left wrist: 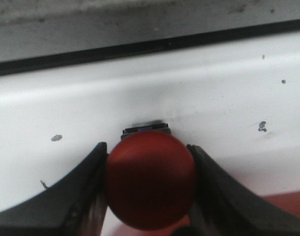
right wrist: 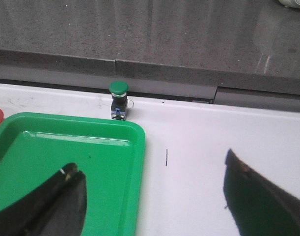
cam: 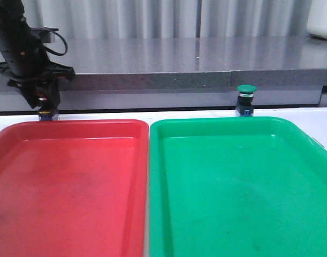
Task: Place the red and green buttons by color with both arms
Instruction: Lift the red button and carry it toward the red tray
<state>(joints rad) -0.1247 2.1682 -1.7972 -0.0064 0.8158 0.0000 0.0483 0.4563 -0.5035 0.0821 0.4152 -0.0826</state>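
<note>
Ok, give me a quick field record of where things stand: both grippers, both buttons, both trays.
left gripper: closed around red button, behind the red tray's far edge
right gripper: open, holding nothing, over the green tray's right edge
green button: upright on table, just behind green tray, untouched
red tray: no button inside
green tray: no button inside

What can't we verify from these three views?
- Red button: in the front view the left gripper hides its cap; in the left wrist view the cap hides most of the base.
- Whether the button is lifted off the table: neither view shows under it.
- Right gripper: absent from the front view; the right wrist view's edge cuts off its fingers.
- Green button: label detail too small.
</note>
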